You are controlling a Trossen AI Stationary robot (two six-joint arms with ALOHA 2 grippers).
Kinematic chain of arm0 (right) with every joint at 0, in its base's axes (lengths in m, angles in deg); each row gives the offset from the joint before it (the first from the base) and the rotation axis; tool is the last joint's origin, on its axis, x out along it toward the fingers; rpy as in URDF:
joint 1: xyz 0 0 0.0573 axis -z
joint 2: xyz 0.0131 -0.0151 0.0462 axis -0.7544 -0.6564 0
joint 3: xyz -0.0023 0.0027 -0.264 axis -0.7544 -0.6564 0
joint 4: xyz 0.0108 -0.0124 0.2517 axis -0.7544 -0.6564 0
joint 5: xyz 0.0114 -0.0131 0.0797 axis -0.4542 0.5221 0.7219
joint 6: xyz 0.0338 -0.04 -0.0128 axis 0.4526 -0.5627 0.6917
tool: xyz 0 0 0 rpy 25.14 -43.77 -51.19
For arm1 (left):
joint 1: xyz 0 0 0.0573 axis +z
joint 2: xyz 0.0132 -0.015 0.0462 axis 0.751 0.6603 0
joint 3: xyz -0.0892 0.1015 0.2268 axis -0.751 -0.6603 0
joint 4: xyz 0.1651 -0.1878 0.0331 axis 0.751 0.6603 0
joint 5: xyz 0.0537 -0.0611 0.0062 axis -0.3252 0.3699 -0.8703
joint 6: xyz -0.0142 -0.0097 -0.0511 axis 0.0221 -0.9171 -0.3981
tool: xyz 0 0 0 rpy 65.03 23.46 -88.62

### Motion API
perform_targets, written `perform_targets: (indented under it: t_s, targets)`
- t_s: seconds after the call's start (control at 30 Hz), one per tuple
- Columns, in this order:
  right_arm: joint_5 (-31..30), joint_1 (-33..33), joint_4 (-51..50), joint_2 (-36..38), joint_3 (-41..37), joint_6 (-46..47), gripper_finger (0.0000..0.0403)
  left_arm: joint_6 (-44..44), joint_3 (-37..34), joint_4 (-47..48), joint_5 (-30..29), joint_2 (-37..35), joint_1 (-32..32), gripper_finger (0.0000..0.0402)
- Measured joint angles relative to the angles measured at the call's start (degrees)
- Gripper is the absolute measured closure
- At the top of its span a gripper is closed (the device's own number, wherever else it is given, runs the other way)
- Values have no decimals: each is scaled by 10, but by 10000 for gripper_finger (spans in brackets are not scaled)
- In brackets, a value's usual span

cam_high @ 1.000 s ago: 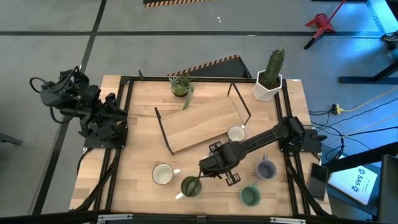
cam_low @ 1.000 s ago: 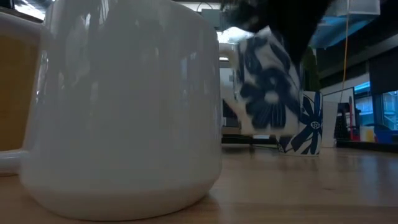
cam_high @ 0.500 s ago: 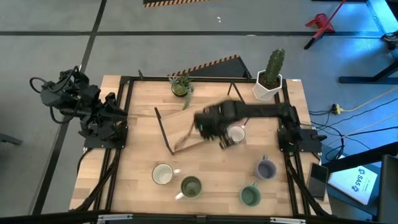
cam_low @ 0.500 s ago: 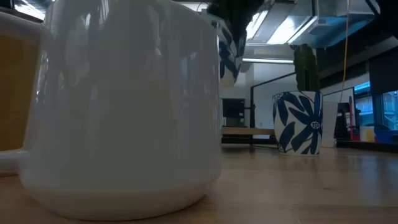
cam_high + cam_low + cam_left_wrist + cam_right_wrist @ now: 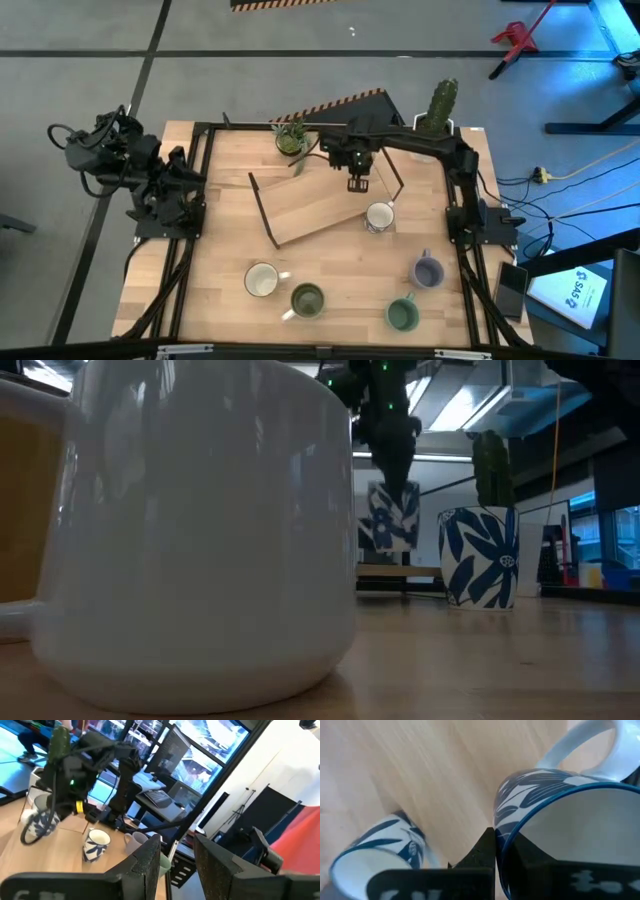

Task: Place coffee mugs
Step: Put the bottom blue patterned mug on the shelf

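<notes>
My right gripper (image 5: pixel 357 170) hangs over the far end of the wooden shelf (image 5: pixel 318 203), shut on a white mug with dark blue pattern (image 5: pixel 390 515). A second patterned mug (image 5: pixel 380 216) stands on the table by the shelf's right end. A plain white mug (image 5: pixel 262 280), an olive-green mug (image 5: pixel 307 300), a teal-green mug (image 5: pixel 402 315) and a lavender mug (image 5: pixel 428 271) stand along the near side. My left gripper (image 5: pixel 177 862) is open and parked at the table's left edge. My right gripper holds the patterned mug by its rim (image 5: pixel 506 842), on the side away from the handle (image 5: pixel 592 747). One finger (image 5: pixel 487 847) lies on the outside of the wall; the other is inside the mug. The fingers come from above. The mug hangs below them, lifted clear over the shelf.
A small green plant (image 5: pixel 290 138) stands just beyond the shelf's far edge, and a cactus in a white pot (image 5: pixel 433 125) at the far right corner. The low view is mostly blocked by the white mug (image 5: pixel 190 530). Bare wood lies between shelf and near mugs.
My right gripper has swung from beside the olive-green mug at the near side, up and toward the far edge, across the shelf to its far end. The patterned mug has travelled with it, lifted clear all the while. The other mugs have stayed put.
</notes>
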Motion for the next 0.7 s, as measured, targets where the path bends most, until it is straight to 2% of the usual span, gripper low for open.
perform_targets:
  t_s: [0.2, 0.7]
  targets:
    - [10, 0, 79, 3, -66, -38, 402, 0, 0, 0, -4, 0, 0, 289]
    - [35, 36, 67, 2, -63, -84, 402, -1, 0, 0, -14, 0, 0, 289]
